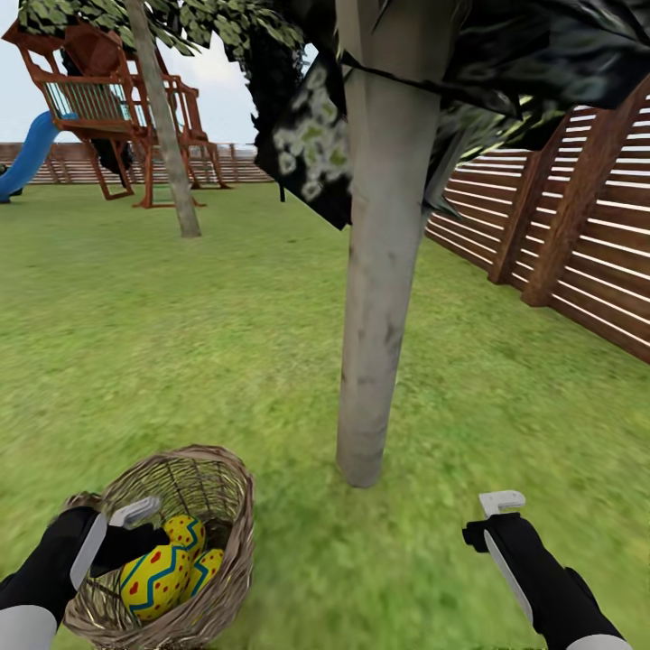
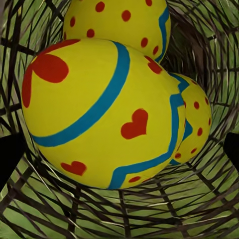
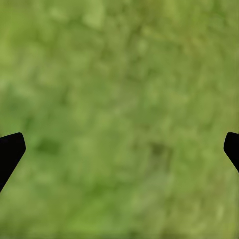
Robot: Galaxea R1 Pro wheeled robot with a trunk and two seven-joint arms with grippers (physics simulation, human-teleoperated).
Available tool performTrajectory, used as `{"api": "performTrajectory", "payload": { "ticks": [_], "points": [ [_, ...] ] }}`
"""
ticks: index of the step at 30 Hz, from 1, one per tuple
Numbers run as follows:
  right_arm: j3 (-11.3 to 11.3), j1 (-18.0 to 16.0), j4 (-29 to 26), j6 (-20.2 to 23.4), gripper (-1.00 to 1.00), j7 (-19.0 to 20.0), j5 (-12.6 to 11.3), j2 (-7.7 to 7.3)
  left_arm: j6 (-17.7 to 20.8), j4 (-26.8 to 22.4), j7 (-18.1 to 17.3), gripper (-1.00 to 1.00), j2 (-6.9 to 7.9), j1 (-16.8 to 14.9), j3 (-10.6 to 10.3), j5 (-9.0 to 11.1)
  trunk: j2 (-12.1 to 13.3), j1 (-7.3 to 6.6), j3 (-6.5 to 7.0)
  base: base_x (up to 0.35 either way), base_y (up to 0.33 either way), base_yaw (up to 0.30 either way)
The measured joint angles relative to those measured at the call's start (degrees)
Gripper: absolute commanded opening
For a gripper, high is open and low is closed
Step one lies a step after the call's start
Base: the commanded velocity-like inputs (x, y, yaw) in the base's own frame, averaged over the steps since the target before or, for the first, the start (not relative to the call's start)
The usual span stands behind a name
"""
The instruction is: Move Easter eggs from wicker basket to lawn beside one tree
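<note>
Spread wide, the left gripper (image 1: 135,533) reaches into the brown woven wicker basket (image 1: 221,578) just beside the grey-tan tree trunk (image 1: 375,298), its fingers flanking the nearest of three yellow zigzag-banded eggs (image 2: 99,112); contact unclear. The right gripper (image 3: 119,149), also wide open, hangs over green lawn (image 3: 119,74).

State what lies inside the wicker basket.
Three yellow eggs sit in the basket, with the left end effector reaching in. The basket floor beneath them is bare wicker.

Three yellow Easter eggs (image 1: 155,582) with blue bands and red marks lie clustered, apparently touching, in the brown wicker basket (image 1: 221,578) on the lawn (image 1: 162,343), near the grey-trunked tree (image 1: 379,271).
</note>
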Motion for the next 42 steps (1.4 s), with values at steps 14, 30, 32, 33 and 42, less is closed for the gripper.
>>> {"api": "performTrajectory", "payload": {
  "ticks": [14, 30, 32, 33, 42],
  "points": [
    [0.1, 0.0, 0.2, 0.0, 1.00, 0.0, 0.0, 0.21, 0.1, -1.4, -0.2, 1.00, 0.07, 0.0, 0.1, 0.0, -0.2, 0.36, -3.10, 0.000, 0.000, 0.000],
    [0.1, 0.0, 0.3, 0.0, 1.00, 0.0, 0.0, 0.21, 0.1, -1.6, -0.2, 1.00, -0.03, 0.0, 0.1, 0.1, -0.4, 0.77, -6.65, 0.000, 0.000, 0.000],
    [0.1, 0.0, 0.8, 0.0, 1.00, 0.0, 0.0, 0.21, 0.1, -1.6, -0.2, 1.00, -0.06, 0.0, 0.1, 0.1, -0.4, 0.77, -6.66, 0.000, 0.000, 0.000],
    [0.1, 0.0, 1.0, 0.0, 1.00, 0.0, 0.0, 0.22, 0.1, -1.6, -0.2, 1.00, -0.07, 0.0, 0.1, 0.1, -0.4, 0.77, -6.66, 0.000, 0.000, 0.000],
    [0.1, 0.0, 1.3, 0.0, 1.00, 0.0, 0.0, 0.22, 0.1, -1.6, -0.2, 1.00, -0.15, 0.0, 0.1, 0.1, -0.4, 0.77, -6.66, 0.000, 0.000, 0.000]
  ]
}}
